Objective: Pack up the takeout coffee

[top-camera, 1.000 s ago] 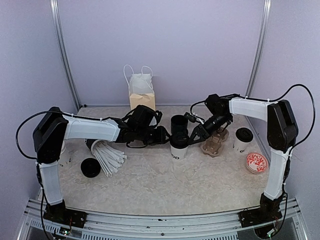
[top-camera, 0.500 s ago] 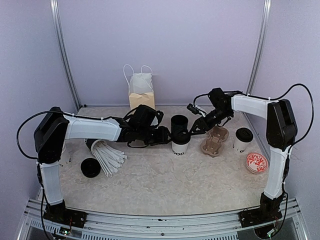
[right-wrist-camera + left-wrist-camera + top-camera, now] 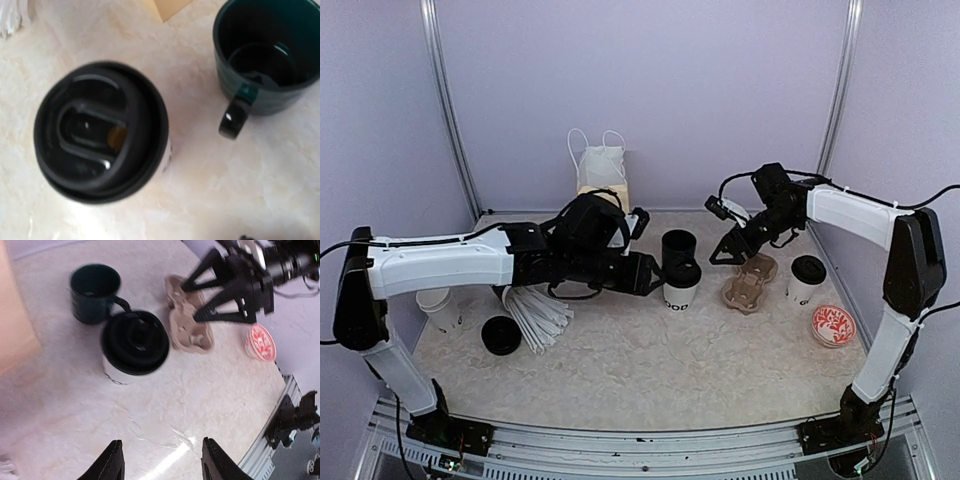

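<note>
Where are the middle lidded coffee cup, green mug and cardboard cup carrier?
lidded coffee cup [image 3: 100,150]: right wrist view, lid top.
green mug [image 3: 90,310]: left wrist view, outer wall.
cardboard cup carrier [image 3: 750,288]: top external view, middle.

Lab robot cell: plain lilac walls [image 3: 650,90], aluminium rail [image 3: 620,436].

On the pale marbled worktop [image 3: 620,370] there stand a lidded takeout cup [image 3: 680,290] just beside a dark green mug [image 3: 677,246], a cardboard cup carrier [image 3: 750,282], a second lidded cup [image 3: 807,278], a red patterned disc [image 3: 833,325], a loose black lid [image 3: 501,335] and, at the back, a paper bag [image 3: 600,170].
</note>
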You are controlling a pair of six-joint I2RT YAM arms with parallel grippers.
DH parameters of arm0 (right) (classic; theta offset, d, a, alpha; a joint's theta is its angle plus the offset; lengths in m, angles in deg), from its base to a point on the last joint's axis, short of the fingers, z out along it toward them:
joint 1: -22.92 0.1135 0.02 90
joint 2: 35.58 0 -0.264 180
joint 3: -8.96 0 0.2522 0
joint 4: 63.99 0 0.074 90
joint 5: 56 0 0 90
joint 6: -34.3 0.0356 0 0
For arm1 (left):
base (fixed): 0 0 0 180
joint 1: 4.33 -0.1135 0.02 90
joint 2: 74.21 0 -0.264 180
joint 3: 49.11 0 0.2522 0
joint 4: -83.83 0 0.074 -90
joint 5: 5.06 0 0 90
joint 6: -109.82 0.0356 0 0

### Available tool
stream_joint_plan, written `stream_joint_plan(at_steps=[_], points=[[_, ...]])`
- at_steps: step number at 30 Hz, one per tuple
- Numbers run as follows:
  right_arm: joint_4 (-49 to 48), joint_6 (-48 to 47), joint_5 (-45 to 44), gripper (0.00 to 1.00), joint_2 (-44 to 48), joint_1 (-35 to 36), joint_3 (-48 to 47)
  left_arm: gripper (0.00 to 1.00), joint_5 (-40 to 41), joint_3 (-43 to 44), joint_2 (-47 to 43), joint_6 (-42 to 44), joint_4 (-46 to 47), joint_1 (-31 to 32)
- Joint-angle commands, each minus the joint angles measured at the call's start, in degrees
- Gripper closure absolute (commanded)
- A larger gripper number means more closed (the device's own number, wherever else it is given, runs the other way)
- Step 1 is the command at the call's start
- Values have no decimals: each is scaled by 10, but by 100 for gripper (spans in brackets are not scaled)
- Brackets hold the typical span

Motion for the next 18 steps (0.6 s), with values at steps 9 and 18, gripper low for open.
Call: stream_joint_plan(at_steps=[9, 18], points=[[-24, -18, -40, 32, 40, -4, 41, 48, 131, 121, -45, 21, -87, -195], [-30, -23, -49, 31, 63, -4, 61, 49, 91, 325, 117, 23, -157, -256]])
